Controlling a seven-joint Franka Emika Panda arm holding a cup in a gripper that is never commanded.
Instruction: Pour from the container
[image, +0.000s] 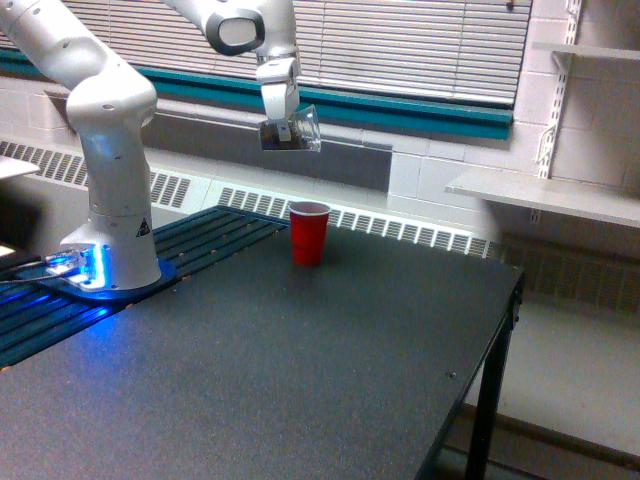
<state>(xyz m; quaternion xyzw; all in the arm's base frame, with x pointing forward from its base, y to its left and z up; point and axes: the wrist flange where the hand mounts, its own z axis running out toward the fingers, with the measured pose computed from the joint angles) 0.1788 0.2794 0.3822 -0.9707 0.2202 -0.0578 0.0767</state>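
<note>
The gripper (281, 128) is clenched on the clear plastic cup (297, 131), which is tilted in the air above the upright red cup (309, 232) on the dark table (300, 360). No writing is readable.

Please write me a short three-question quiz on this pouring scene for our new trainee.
1. True or false: the clear plastic cup stands on the table.
2. What colour is the cup standing on the table?
3. The clear cup is: A) upright, B) tipped with its mouth towards the exterior view's right, C) upside down.

Key: 1. False; the pincer holds it in the air. 2. Red: the red cup. 3. B.
</note>
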